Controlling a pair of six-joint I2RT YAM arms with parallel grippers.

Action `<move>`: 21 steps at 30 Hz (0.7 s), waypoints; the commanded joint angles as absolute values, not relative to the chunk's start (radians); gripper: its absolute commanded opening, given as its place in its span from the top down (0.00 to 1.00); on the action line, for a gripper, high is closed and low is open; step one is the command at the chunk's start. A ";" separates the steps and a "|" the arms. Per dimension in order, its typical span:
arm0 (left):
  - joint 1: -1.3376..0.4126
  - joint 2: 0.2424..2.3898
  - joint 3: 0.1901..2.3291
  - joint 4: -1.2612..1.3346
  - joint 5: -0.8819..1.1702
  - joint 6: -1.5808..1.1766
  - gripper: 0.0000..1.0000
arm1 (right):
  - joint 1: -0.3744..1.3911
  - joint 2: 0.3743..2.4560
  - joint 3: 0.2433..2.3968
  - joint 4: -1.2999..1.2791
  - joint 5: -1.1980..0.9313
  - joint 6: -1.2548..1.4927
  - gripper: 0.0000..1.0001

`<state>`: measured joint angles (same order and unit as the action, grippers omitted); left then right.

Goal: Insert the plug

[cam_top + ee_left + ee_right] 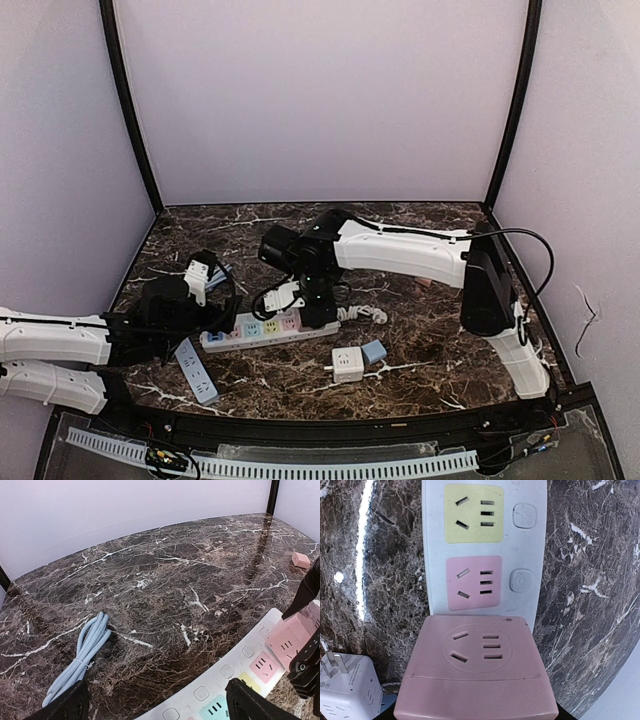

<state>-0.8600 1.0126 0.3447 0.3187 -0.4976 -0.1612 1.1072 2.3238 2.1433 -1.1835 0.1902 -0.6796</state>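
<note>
The pink cube plug (477, 672) is in the grip of the right gripper (318, 315). In the left wrist view a black finger (309, 587) stands at each side of the cube, so the pincer is closed on it, about half wide. The cube is over the end part of the white power strip (532, 545), directly beside the strip's pink socket (472, 582). After that comes the yellow socket (472, 512). The top face of the cube shows its own socket holes. Its underside is hidden, so I cannot tell if its pins are already inside the strip.

The strip lies flat on the dark marble table (420, 380), near the middle, and its white cord (365, 313) is coiled at the right end.

The left gripper (160, 707) is at the other end of the strip. Its two fingers (65, 705) are wide apart and there is nothing between them; the strip passes just under the right one.

A bundle of light blue cable (82, 655) lies on the marble beside the left finger. A white cube plug (347, 363), with its metal pins visible in the right wrist view, sits nearer to the arm bases. A small blue cube (374, 351) is just beside it. A second power strip (197, 370), white and blue, lies close to the left arm. A small pink block (301, 560) rests apart at the far right.
</note>
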 commanded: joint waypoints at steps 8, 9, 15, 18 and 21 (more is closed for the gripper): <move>-0.856 0.979 0.320 0.318 -0.496 -0.153 0.05 | 1.108 2.152 1.964 -0.940 0.131 -0.716 0.01; -0.856 0.979 0.321 0.318 -0.494 -0.155 0.05 | 1.106 2.129 1.946 -0.922 0.128 -0.716 0.01; -0.856 0.968 0.320 0.312 -0.487 -0.158 0.05 | 1.084 1.984 1.796 -0.789 0.121 -0.686 0.01; -0.855 0.956 0.316 0.310 -0.482 -0.158 0.05 | 1.061 1.896 1.670 -0.682 0.055 -0.657 0.01; -0.856 0.951 0.314 0.311 -0.480 -0.157 0.05 | 1.037 1.811 1.539 -0.577 -0.019 -0.624 0.01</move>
<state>-0.8600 0.9703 0.3393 0.3199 -0.4889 -0.1608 1.0706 1.8839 1.6760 -0.7456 0.0914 -0.6785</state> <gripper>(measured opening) 0.950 0.986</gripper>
